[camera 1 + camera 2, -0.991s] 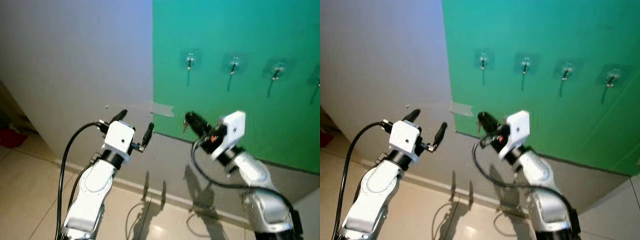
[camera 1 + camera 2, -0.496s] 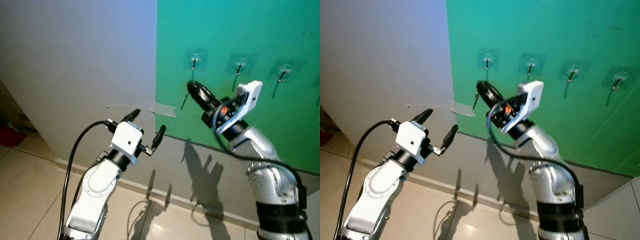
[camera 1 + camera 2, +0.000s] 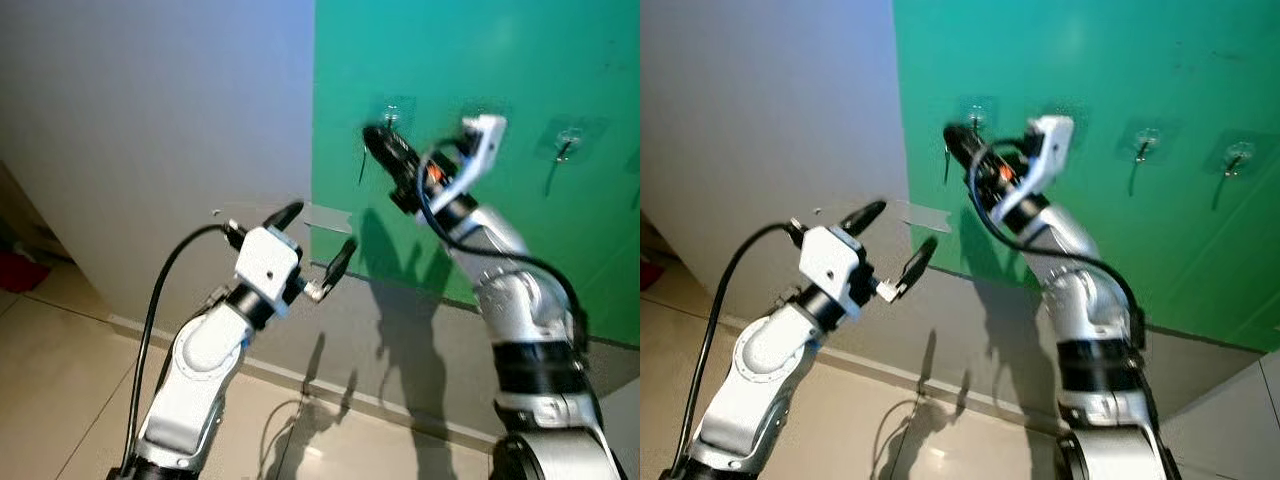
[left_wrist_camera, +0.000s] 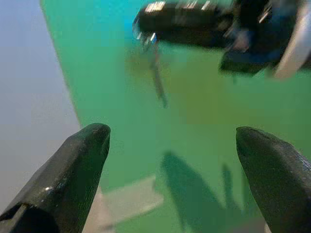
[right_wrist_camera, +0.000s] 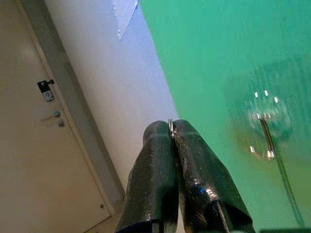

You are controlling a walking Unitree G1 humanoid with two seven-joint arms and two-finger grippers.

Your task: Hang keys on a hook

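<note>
Upper centre of the head views: the right gripper (image 3: 372, 138) reaches up to a green wall panel (image 3: 520, 220), its fingers clenched on a thin key ring (image 5: 170, 127), with a key (image 3: 945, 166) dangling below the tips. The leftmost hook (image 3: 977, 121), first in a row of clear-backed hooks, sits just beside those tips. In the right wrist view the hook (image 5: 265, 138) is near the fingertips but apart from them. Lower left, the left gripper (image 3: 318, 245) hangs with its fingers spread, holding nothing. To finish well, the ring likely needs lifting above the hook's tip, then sliding over it before letting go, moving slowly to keep the key from swinging.
</note>
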